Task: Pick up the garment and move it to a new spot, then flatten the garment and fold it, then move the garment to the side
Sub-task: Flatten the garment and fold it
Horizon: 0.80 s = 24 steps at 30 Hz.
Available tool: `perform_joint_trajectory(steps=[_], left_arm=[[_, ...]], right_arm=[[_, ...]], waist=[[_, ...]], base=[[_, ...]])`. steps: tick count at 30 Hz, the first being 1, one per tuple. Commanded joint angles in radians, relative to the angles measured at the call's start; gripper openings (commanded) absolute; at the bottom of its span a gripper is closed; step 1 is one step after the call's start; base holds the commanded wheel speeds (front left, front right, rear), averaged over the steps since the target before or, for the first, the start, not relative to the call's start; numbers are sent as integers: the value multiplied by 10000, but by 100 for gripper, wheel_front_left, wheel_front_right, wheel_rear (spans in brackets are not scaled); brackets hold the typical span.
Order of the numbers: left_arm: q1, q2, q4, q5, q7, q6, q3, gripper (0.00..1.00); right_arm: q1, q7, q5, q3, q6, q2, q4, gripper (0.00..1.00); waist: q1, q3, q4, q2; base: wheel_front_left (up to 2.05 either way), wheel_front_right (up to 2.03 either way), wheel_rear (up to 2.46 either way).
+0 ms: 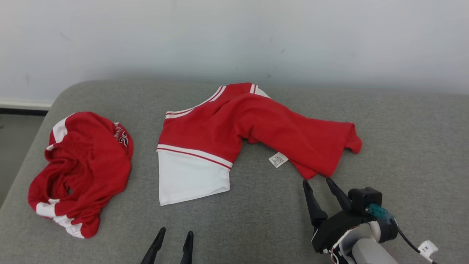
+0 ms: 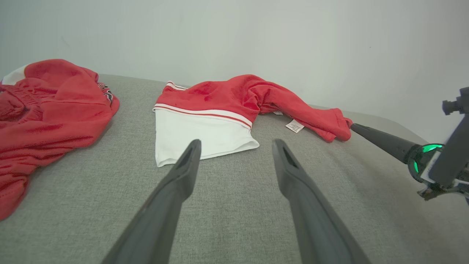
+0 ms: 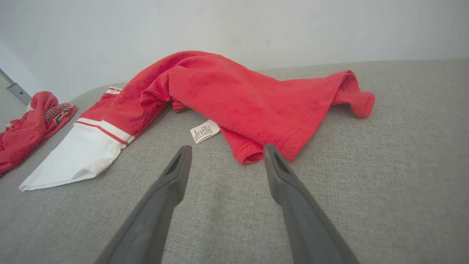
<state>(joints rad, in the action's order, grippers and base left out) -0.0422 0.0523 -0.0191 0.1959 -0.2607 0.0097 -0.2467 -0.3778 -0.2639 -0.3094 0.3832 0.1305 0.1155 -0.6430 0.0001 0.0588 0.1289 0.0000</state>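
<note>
A red garment with white trim and a white panel lies rumpled across the middle of the grey cushion; it shows too in the left wrist view as the garment and close up as the garment. A white care label pokes out beneath it. My right gripper stands open just short of the garment's near hem, its fingers empty. My left gripper is open at the bottom edge, a short way in front of the white panel, holding nothing.
A second red and white garment lies bunched at the cushion's left end, near the rounded edge. A pale wall rises behind the cushion. Bare grey fabric stretches to the right.
</note>
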Motion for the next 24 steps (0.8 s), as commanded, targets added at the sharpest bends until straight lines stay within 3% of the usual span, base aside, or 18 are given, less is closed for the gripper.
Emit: perform_joint_trajectory(steps=[1, 14, 15, 16, 17, 21, 24], left_arm=[[114, -6, 27, -12, -50, -32, -44, 100], [935, -18, 8, 383, -50, -14, -575, 100], [956, -18, 21, 400, -50, -15, -577, 100], [983, -18, 38, 416, -50, -8, -583, 100], [1022, -18, 47, 420, -50, 9, -588, 100], [1060, -17, 34, 412, -50, 113, -499, 100], [975, -16, 29, 420, -50, 178, -414, 100]], right_arm=[[-188, -5, -53, 14, 5, 15, -80, 100], [-2507, 32, -80, -363, 5, 278, -3555, 98], [-2571, 47, -9, -375, 5, 284, -3820, 73], [-2611, 64, 41, -372, 5, 261, -4062, 31], [-2660, 69, 125, -393, 5, 262, -4206, 0], [-2707, 69, 457, -472, 6, 215, -4076, 0], [-2545, 32, 686, -519, 6, 257, -3129, 0]], waist=[[-1, 495, 646, 0], [-1, 1713, 1573, 0], [-1, 1750, 1589, 0], [-1, 1769, 1598, 0], [-1, 1786, 1601, 0], [-1, 1793, 1450, 0], [-1, 1687, 1182, 0]], base=[[0, 0, 0], [0, 0, 0], [0, 0, 0], [0, 0, 0], [0, 0, 0], [0, 0, 0], [0, 0, 0]])
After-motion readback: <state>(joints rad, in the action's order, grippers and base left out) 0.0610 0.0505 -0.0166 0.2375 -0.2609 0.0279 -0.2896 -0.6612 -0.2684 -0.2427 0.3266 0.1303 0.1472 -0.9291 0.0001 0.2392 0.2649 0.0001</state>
